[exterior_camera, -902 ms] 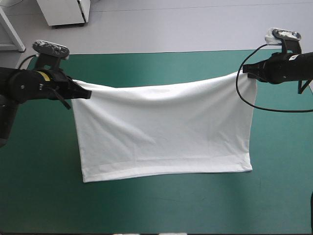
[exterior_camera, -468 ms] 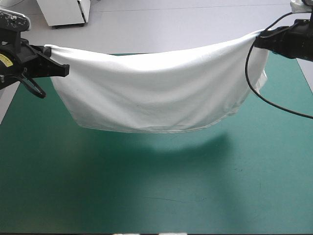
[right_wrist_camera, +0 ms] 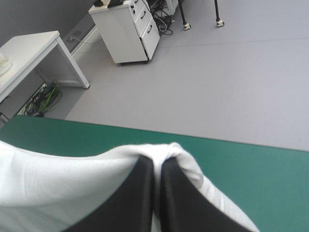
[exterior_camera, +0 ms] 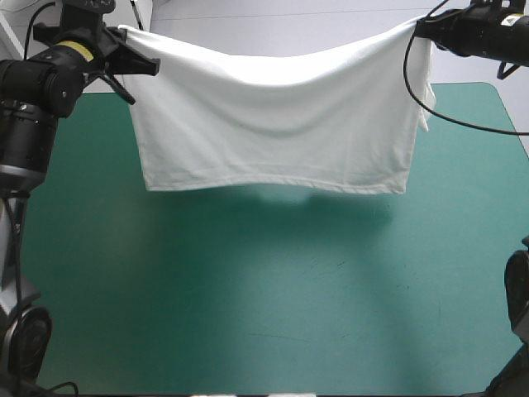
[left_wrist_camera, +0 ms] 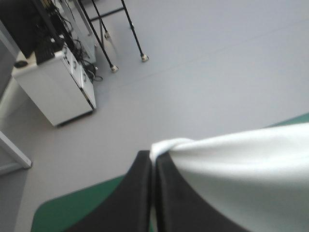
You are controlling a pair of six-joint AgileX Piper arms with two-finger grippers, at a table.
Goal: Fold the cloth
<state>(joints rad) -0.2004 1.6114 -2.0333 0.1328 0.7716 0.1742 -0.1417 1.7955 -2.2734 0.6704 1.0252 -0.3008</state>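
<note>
Over the table [exterior_camera: 248,298] the cloth hangs higher and squarer than just before, seemingly clear of it, left gripper [exterior_camera: 151,66] and right gripper [exterior_camera: 420,30] each clamped on a top corner, so laying it down probably comes next.

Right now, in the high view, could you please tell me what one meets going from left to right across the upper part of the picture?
left gripper → cloth → right gripper; each gripper is shut on a top corner of the cloth.
</note>
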